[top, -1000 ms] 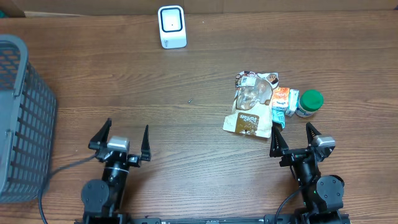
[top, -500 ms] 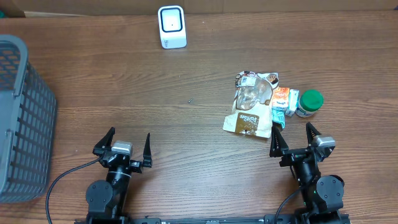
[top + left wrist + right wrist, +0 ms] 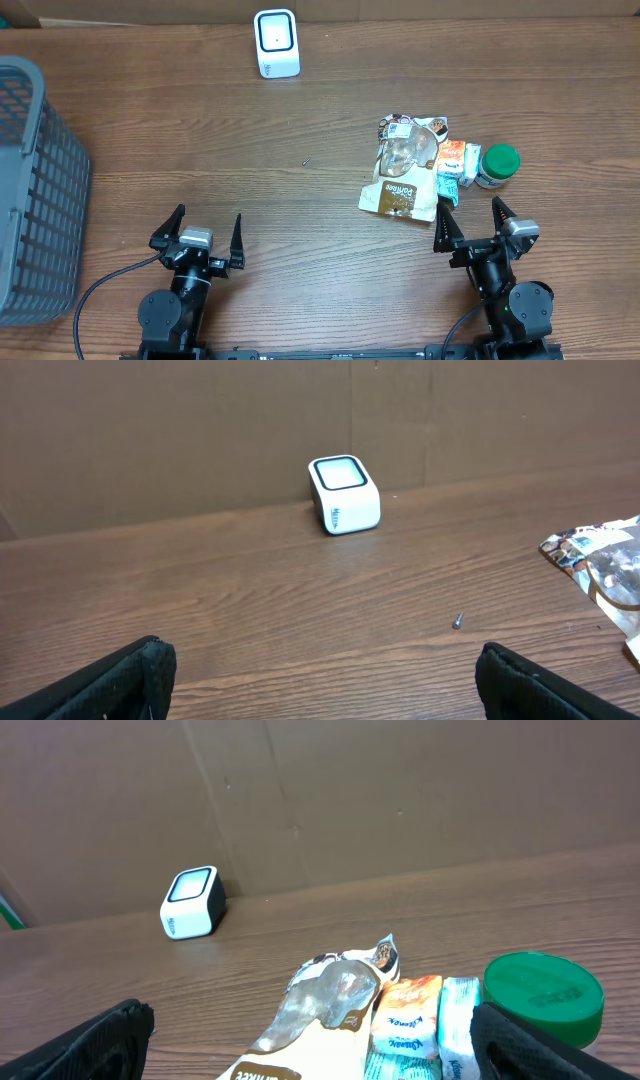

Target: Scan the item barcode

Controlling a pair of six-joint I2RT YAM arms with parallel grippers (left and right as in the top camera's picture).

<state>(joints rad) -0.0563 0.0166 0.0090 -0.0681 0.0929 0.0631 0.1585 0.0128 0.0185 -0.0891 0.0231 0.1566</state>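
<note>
The brown-and-clear plastic snack pouch [image 3: 404,170] lies flat on the wooden table [image 3: 300,220], just ahead of the right gripper [image 3: 468,208] and a little beyond its left finger. Its long axis runs away from those fingers, nearly along the line of reach and tilted slightly. The printed brown end is nearest the fingertips and the crumpled clear end is farther off. No barcode shows on the upper face, so I judge it sits underneath.

An orange-and-white sachet [image 3: 452,160] touches the pouch's right side, straight ahead of the right fingers. A green-lidded jar [image 3: 497,166] stands just beyond the right finger.

The right gripper's jaws are spread fully and hold nothing. The left gripper [image 3: 208,214] is just as wide and empty, and the pouch is well apart from it, off past its right finger. The right arm is clearly nearer, so the pick looks like its job.

The white box-shaped barcode scanner [image 3: 276,43] stands far ahead of the left fingers, window facing up, slightly towards the right finger's side. A small screw [image 3: 307,161] lies between it and the pouch. A grey plastic basket [image 3: 35,190] sits far out past the left finger.
</note>
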